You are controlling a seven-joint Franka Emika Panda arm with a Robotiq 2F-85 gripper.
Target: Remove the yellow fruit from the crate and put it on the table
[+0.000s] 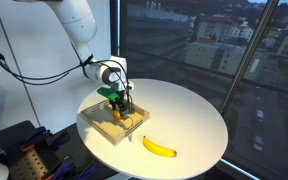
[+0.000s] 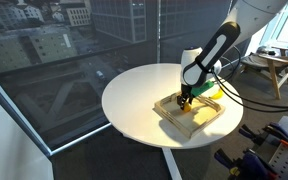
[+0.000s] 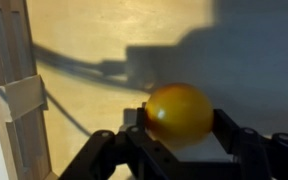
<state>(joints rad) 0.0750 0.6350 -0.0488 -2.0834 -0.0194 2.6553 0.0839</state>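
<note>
arm [image 1: 82, 30] comes in from the top of both exterior views, elbow high, forearm slanting down, wrist bent so the end effector [image 1: 120, 102] points straight down into the crate [image 1: 102, 124]. end effector fingers [image 3: 227, 128] are clamped on the yellow fruit [image 3: 179, 113], pinching it from both sides in wrist view. the fruit is inside the crate, over the pale tan floor, not far from a wooden corner post [image 3: 14, 80]; cannot tell if it touches the floor. the crate sits on the round white desk [image 1: 189, 115], on the part nearer the arm. a banana [image 1: 160, 147] lies on the desk outside the crate, apart from it. something green [image 1: 106, 93] is on the wrist above the crate.
</note>
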